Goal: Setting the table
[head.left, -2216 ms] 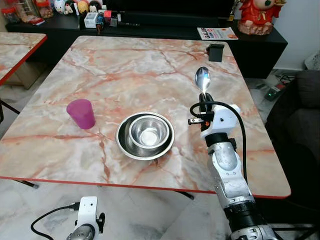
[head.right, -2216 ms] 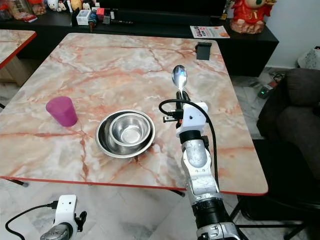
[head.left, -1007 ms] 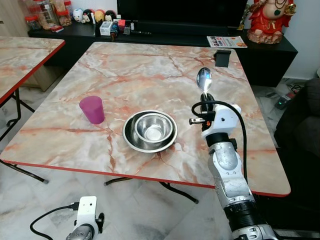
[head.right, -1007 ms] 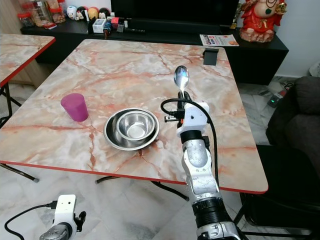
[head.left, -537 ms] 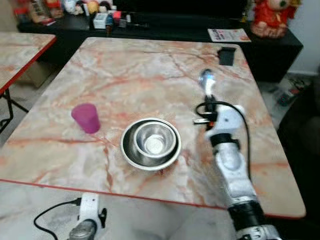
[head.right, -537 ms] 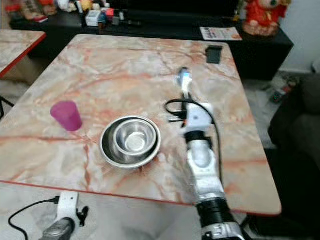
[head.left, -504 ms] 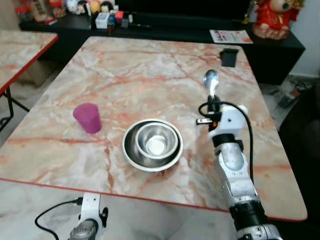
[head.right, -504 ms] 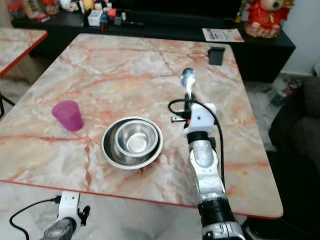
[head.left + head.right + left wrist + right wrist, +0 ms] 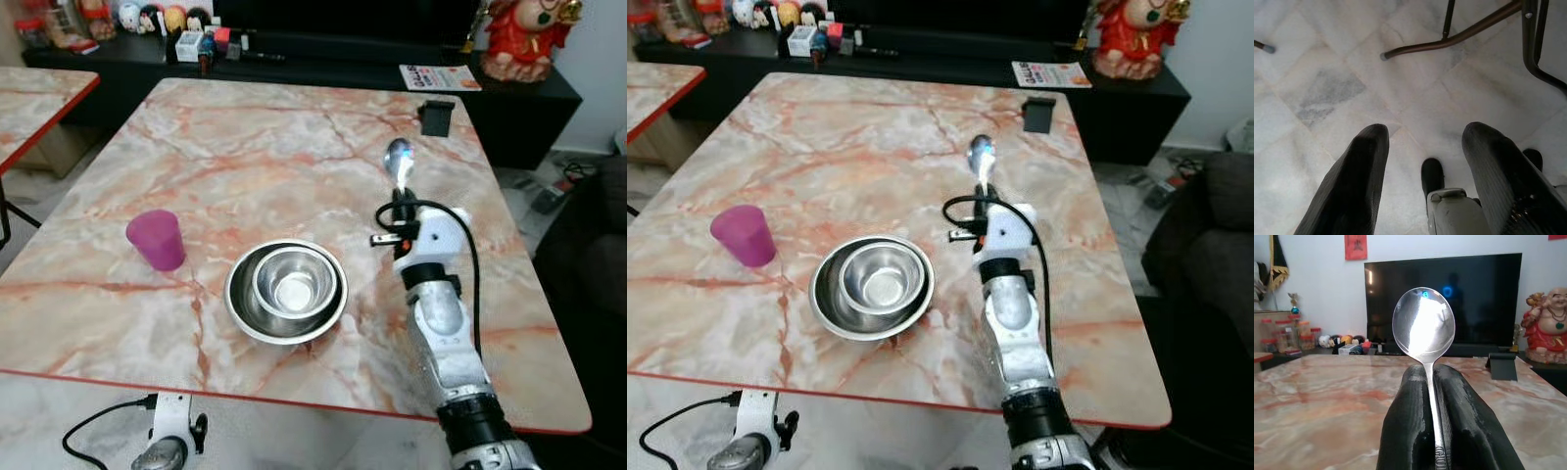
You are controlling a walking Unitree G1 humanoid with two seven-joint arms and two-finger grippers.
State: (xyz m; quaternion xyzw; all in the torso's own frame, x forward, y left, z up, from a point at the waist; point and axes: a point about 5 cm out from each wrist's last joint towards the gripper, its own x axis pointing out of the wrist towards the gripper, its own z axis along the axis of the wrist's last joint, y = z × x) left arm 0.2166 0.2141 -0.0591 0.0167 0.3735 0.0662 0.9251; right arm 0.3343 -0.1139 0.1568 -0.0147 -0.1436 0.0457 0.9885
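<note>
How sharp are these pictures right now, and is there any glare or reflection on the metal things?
Eye views: slightly blurred, evenly lit; soft highlights inside the nested shiny steel bowls. Right wrist view: the polished silver spoon gripped in the right claw is crisp, with bright glare on its bowl; the background looks slightly softer. Left wrist view: clear, showing the open left claw above pale floor tiles.

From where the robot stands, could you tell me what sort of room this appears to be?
Most likely a home living and dining room: a marble-patterned table stands before a television on a low black cabinet crowded with ornaments, with a dark sofa at the robot's right.
</note>
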